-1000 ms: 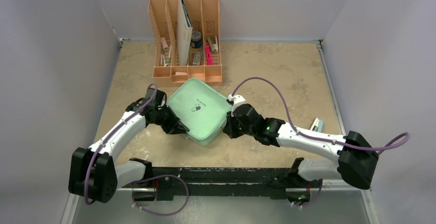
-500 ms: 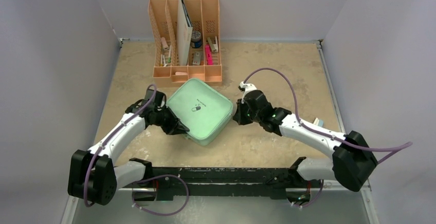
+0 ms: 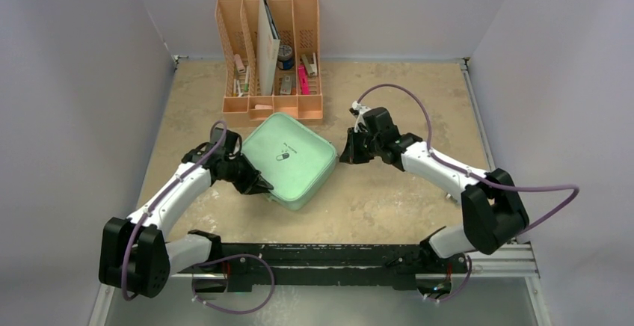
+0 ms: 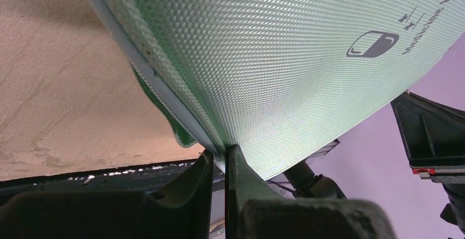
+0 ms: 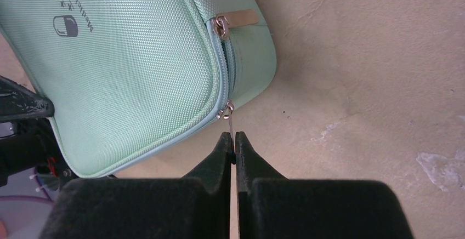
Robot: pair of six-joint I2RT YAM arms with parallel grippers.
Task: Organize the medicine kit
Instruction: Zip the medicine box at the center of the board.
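Observation:
The mint-green medicine kit [image 3: 290, 160] lies lid-down-shut on the tan table, its dark pill logo [image 3: 284, 156] facing up. My left gripper [image 3: 258, 186] is shut on the kit's near-left edge; the left wrist view shows its jaws pinching the piped rim [image 4: 219, 157] of the kit [image 4: 285, 58]. My right gripper [image 3: 345, 156] is at the kit's right corner, shut on a thin metal zipper pull [image 5: 231, 123] of the kit [image 5: 126, 58]. A second slider with a tan tab [image 5: 236, 18] sits further along the zip.
A peach-orange slotted desk organizer [image 3: 269, 57] with pens, a booklet and small items stands just behind the kit. Grey walls close the table on three sides. The black base rail [image 3: 329, 255] runs along the near edge.
My right gripper has travelled away from me along the kit's right side, from its near-right edge to the right corner, still shut. The left gripper and the kit have hardly moved.

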